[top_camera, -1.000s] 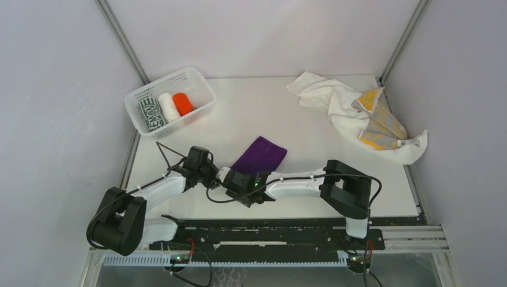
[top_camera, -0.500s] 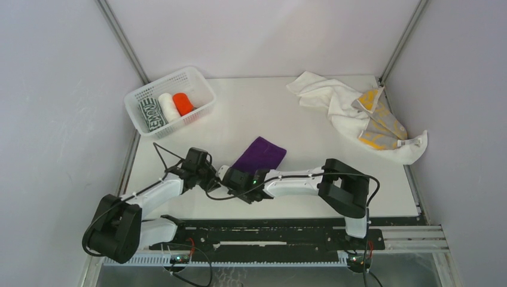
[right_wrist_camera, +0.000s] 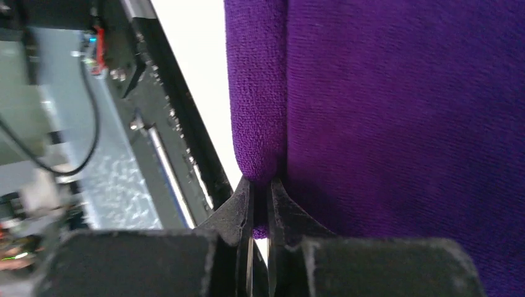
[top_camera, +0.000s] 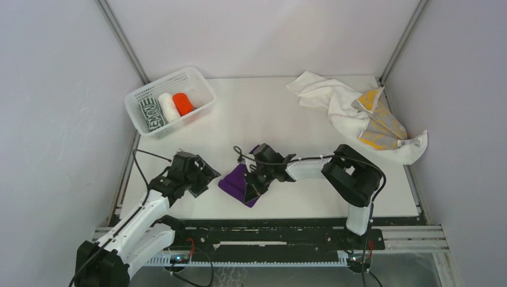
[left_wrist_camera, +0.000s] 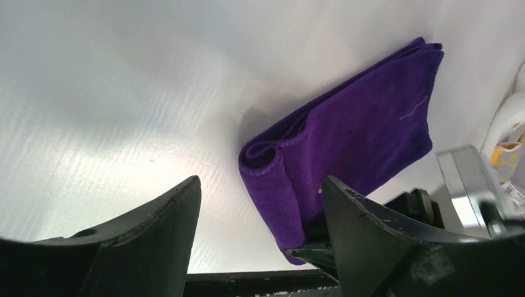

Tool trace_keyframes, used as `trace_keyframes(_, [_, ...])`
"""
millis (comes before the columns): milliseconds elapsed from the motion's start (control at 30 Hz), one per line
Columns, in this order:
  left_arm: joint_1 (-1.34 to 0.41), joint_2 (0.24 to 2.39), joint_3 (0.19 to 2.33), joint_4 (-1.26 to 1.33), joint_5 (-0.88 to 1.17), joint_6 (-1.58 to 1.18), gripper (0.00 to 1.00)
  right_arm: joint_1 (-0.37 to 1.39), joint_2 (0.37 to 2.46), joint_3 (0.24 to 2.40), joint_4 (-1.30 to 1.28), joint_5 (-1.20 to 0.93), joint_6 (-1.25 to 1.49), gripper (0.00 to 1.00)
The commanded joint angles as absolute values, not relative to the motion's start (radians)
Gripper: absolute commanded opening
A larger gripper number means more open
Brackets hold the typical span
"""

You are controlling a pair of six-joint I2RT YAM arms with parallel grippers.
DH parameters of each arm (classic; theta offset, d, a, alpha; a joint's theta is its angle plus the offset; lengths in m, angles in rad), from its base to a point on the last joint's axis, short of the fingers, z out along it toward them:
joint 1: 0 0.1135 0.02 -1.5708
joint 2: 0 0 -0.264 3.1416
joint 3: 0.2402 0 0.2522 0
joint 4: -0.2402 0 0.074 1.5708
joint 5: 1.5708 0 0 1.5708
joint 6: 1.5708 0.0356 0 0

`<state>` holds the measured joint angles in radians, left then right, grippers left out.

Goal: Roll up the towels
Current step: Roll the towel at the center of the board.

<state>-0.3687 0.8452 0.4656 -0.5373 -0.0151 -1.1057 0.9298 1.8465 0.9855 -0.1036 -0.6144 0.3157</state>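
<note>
A purple towel (top_camera: 234, 182) lies near the table's front, its near edge curled into a loose roll (left_wrist_camera: 272, 185). My right gripper (top_camera: 252, 184) is shut on that rolled edge, the cloth pinched between the jaws (right_wrist_camera: 260, 189). The left gripper (top_camera: 203, 173) stands open just left of the purple towel (left_wrist_camera: 359, 136), its fingers (left_wrist_camera: 161, 229) apart from the cloth. A crumpled white towel (top_camera: 329, 98) and a yellow-and-grey one (top_camera: 379, 122) lie at the back right. In the basket sit rolled towels: green-and-white (top_camera: 149, 113), white (top_camera: 168, 106), orange-red (top_camera: 183, 103).
The white mesh basket (top_camera: 185, 121) stands at the back left of the white table (top_camera: 269, 113). Grey walls and metal posts close in three sides. A black rail (top_camera: 269, 230) runs along the near edge by the arm bases.
The left gripper has opened and pulled back to the left. The right gripper has shut on the towel's near edge.
</note>
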Motion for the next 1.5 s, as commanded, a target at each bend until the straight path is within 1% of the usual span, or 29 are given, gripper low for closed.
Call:
trace_keyframes(0, [-0.365, 0.793, 0.443, -0.551, 0.022, -1.099, 0.77, 0.844, 1.874, 0.876, 0.253, -0.962, 0.595, 0.00])
trace_keyframes(233, [-0.375, 0.778, 0.371, -0.423, 0.131, -1.142, 0.78, 0.753, 2.018, 0.738, 0.814, -1.077, 1.017, 0.00])
trace_keyframes(367, [-0.398, 0.821, 0.366, -0.361, 0.143, -1.161, 0.78, 0.734, 2.109, 0.702, 1.003, -1.084, 1.159, 0.00])
trace_keyframes(500, [-0.407, 0.886, 0.370, -0.318, 0.137, -1.163, 0.76, 0.730, 2.143, 0.688, 1.025, -1.075, 1.188, 0.00])
trace_keyframes(633, [-0.415, 0.962, 0.370, -0.261, 0.138, -1.171, 0.72, 0.723, 2.152, 0.687, 1.018, -1.073, 1.193, 0.00])
trace_keyframes(733, [-0.423, 1.017, 0.380, -0.229, 0.131, -1.171, 0.67, 0.721, 2.148, 0.687, 0.988, -1.068, 1.177, 0.00])
trace_keyframes(867, [-0.432, 1.077, 0.389, -0.198, 0.109, -1.166, 0.58, 0.721, 2.139, 0.687, 0.956, -1.064, 1.159, 0.00])
trace_keyframes(967, [-0.444, 1.111, 0.397, -0.195, 0.084, -1.157, 0.47, 0.723, 2.115, 0.692, 0.900, -1.054, 1.115, 0.00])
trace_keyframes(1033, [-0.453, 1.129, 0.409, -0.199, 0.058, -1.148, 0.41, 0.727, 2.088, 0.704, 0.799, -1.044, 1.057, 0.00])
trace_keyframes(1100, [-0.458, 1.144, 0.424, -0.213, 0.040, -1.138, 0.31, 0.736, 2.046, 0.724, 0.686, -1.030, 0.977, 0.03])
trace_keyframes(1133, [-0.459, 1.151, 0.434, -0.227, 0.033, -1.131, 0.28, 0.743, 2.012, 0.740, 0.620, -1.020, 0.934, 0.06])
trace_keyframes(1233, [-0.462, 1.147, 0.465, -0.285, 0.014, -1.110, 0.12, 0.768, 1.905, 0.788, 0.387, -0.952, 0.763, 0.18])
trace_keyframes(1333, [-0.463, 1.126, 0.495, -0.360, -0.005, -1.098, 0.01, 0.822, 1.781, 0.864, 0.081, -0.781, 0.543, 0.32])
trace_keyframes(1400, [-0.463, 1.113, 0.509, -0.399, -0.013, -1.090, 0.00, 0.875, 1.711, 0.914, -0.074, -0.628, 0.428, 0.39])
trace_keyframes(1467, [-0.465, 1.104, 0.517, -0.424, -0.011, -1.090, 0.00, 0.935, 1.658, 0.952, -0.174, -0.467, 0.346, 0.45])
